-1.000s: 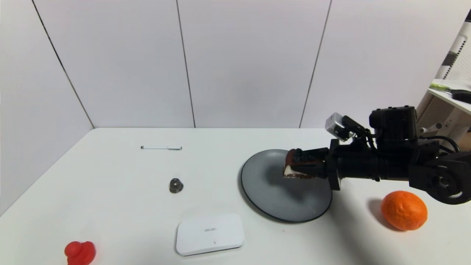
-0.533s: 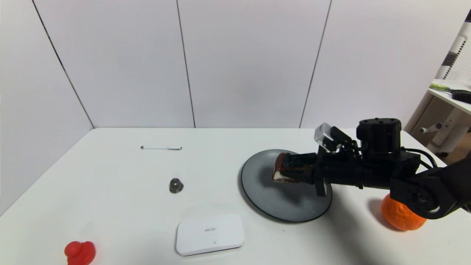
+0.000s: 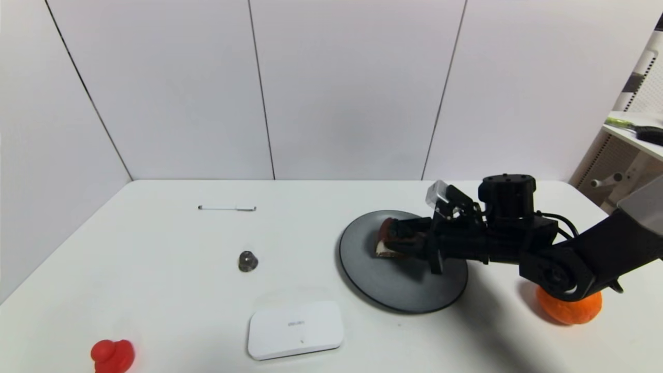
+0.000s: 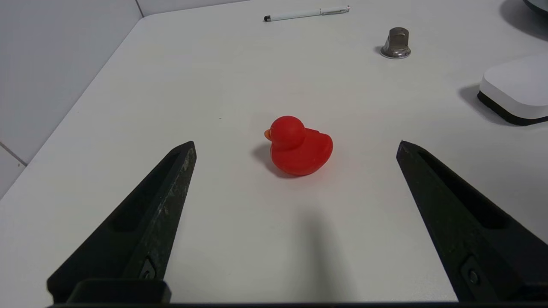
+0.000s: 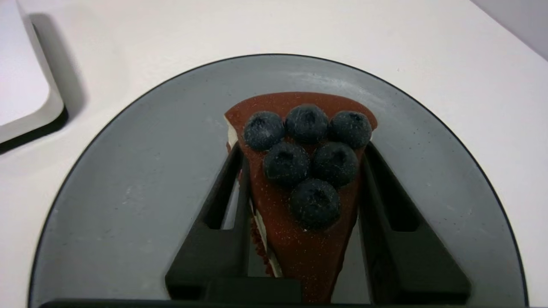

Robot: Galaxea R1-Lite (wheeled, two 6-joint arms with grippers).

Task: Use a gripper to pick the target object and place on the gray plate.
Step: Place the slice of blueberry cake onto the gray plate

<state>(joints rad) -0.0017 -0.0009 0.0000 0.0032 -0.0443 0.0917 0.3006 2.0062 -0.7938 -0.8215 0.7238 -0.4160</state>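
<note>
1. At lower left of the head view sits a red duck [image 3: 112, 355]; the left gripper [image 4: 295, 147] is held back from it, jaws wide apart, idle.
2. At centre right lies the plate [image 3: 362, 269] on the table [image 3: 171, 259].
3. Over the plate, the right gripper [image 3: 396, 241] is opening around the cake [image 3: 387, 242], low above the surface; contact is unclear.
4. Step in hand: placing. Next, judged: settle it down, spread the jaws wider, back away.

Orange fruit [image 3: 568, 310] half hidden behind right arm. White box [image 5: 21, 81] and gray plate [image 5: 128, 179] cut by right wrist view's edges. Cake-plate contact unclear.
</note>
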